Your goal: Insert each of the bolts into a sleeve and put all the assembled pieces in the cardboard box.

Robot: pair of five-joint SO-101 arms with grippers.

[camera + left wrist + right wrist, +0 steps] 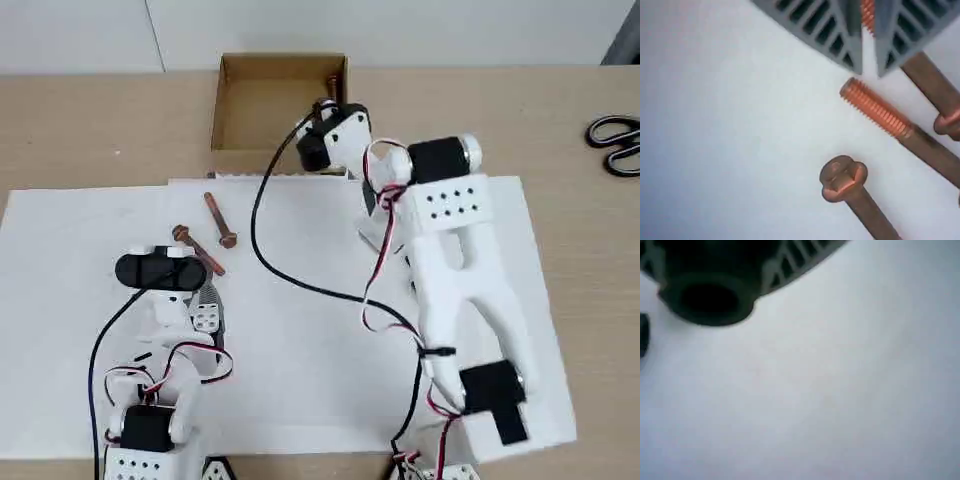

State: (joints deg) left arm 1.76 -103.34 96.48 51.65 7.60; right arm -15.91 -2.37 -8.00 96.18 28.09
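Table (80, 130) bears white paper (300, 350), cardboard box (262, 110) at its far edge with the right gripper (328, 100) at its rim, left gripper (868, 67) above bolts (877, 107) on the paper; whether either grips cannot be told.

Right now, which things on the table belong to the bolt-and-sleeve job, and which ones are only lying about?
Belong to the job:
- cardboard box
- bolt at the box's right wall
- bolt on the paper nearer the box
- bolt on the paper farther from the box

Only lying about:
- scissors, at the table's far right
- white paper sheet, just a work surface
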